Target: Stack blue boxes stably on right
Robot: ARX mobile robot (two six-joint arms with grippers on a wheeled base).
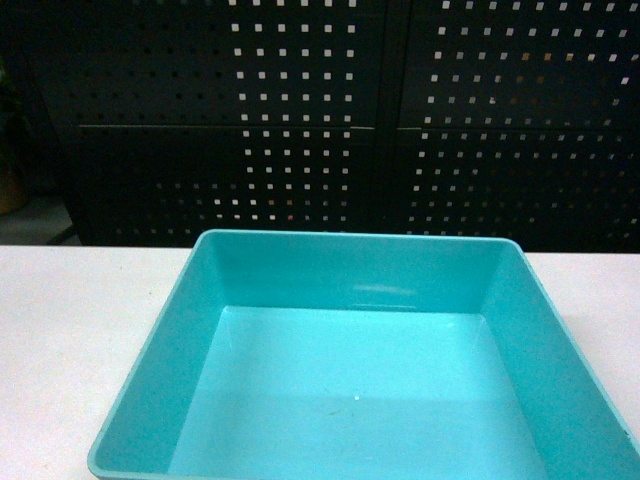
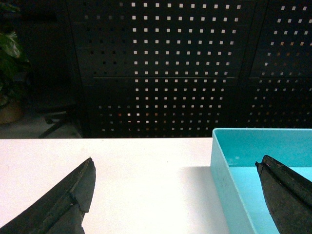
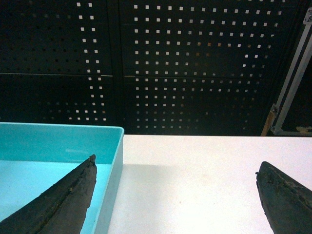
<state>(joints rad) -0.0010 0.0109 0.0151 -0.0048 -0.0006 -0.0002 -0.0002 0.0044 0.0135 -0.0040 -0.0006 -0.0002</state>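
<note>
One of the blue boxes (image 1: pixel 350 275), a glossy turquoise tub with sloping walls, sits empty on the white table (image 1: pixel 70 330) and fills the lower middle of the head view. Neither gripper shows in that view. My left gripper (image 2: pixel 175 163) is open wide, its fingers on either side of the tub's left wall (image 2: pixel 229 187), the right finger (image 2: pixel 287 200) over the tub's inside. My right gripper (image 3: pixel 176 163) is also open wide and straddles the tub's right wall (image 3: pixel 109 187), its left finger (image 3: pixel 63 204) over the inside. Nothing is held.
Dark perforated panels (image 1: pixel 320 120) stand behind the table's far edge. A potted plant (image 2: pixel 9 58) is at the far left, and a metal frame (image 3: pixel 292 78) at the far right. White tabletop lies on both sides of the tub.
</note>
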